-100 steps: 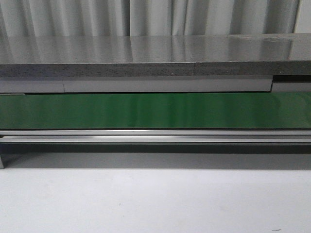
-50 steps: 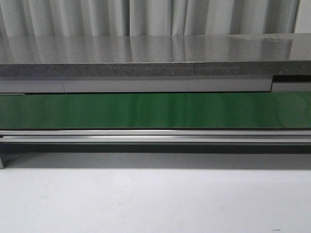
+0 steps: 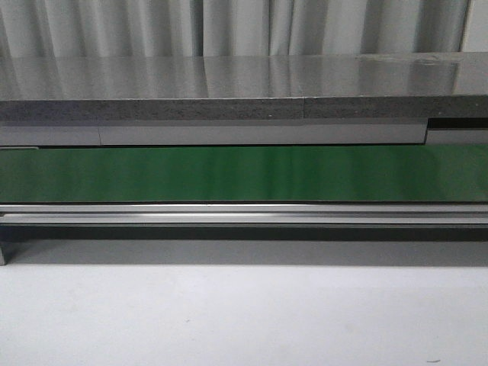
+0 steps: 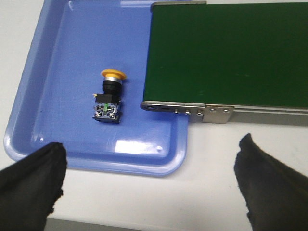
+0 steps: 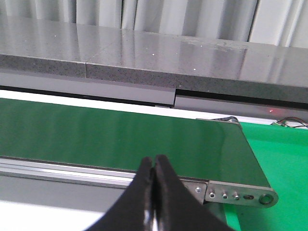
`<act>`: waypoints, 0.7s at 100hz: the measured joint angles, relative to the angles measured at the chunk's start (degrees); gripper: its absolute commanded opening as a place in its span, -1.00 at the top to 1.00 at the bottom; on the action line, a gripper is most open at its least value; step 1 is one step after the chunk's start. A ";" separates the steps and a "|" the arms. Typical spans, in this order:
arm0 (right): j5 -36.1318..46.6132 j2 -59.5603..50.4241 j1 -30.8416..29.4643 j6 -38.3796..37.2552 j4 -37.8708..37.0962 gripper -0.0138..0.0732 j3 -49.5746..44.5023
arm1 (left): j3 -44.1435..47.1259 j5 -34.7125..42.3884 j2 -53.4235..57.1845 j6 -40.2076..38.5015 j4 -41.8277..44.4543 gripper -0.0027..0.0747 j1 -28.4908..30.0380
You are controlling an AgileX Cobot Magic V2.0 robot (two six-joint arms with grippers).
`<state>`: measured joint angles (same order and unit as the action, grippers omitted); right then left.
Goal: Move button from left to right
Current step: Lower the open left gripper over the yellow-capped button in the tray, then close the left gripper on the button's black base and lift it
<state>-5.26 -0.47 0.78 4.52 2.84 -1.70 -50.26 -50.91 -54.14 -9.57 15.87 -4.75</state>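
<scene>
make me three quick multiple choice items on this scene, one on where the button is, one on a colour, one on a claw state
1. Where does the button lie?
A. on the belt
B. in the blue tray
C. in the left claw

2. What colour is the belt?
A. green
B. red
C. white

3. How do the right claw's fingers stand?
A. wide apart
B. closed together, empty
C. closed on the button

Key: 1 B, the button lies on its side on the floor of the tray, beside the belt's end. 2 A, the belt is dark green in all views. 3 B, the right wrist view shows the two fingers pressed together with nothing between them, while the left claw is spread wide.
</scene>
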 measured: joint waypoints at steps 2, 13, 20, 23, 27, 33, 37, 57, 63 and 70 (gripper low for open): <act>0.00 0.00 0.00 0.00 0.00 0.84 0.00 | -0.32 0.01 -1.14 0.00 0.00 -0.78 0.52; 0.00 0.00 0.00 0.00 0.00 0.84 0.00 | -2.73 1.52 -6.74 -0.09 0.19 -0.78 5.70; 0.00 0.00 0.00 0.00 0.00 0.84 0.00 | -4.31 2.36 -10.22 0.84 -0.04 -0.78 9.21; 0.00 0.00 0.00 0.00 0.00 0.84 0.00 | -4.99 2.60 -11.67 1.81 -0.87 -0.78 10.58; 0.00 0.00 0.00 0.00 0.00 0.84 0.00 | -6.04 2.76 -13.92 3.76 -2.21 -0.78 12.61; 0.00 0.00 0.00 0.00 0.00 0.84 0.00 | -7.55 2.84 -16.97 7.25 -5.71 -0.78 15.57; 0.00 0.00 0.00 0.00 0.00 0.84 0.00 | -8.31 2.98 -19.34 9.04 -8.32 -0.78 17.13; 0.00 0.00 0.00 0.00 0.00 0.84 0.00 | -13.05 4.61 -30.61 14.66 -14.59 -0.78 23.68; 0.00 0.00 0.00 0.00 0.00 0.84 0.00 | -14.47 4.73 -33.33 15.25 -15.14 -0.78 24.60; 0.00 0.00 0.00 0.00 0.00 0.84 0.00 | -15.91 4.82 -36.38 15.64 -15.51 -0.78 25.07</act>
<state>-5.26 -0.47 0.78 4.52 2.84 -1.70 -66.16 -46.09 -90.53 6.07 0.36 20.32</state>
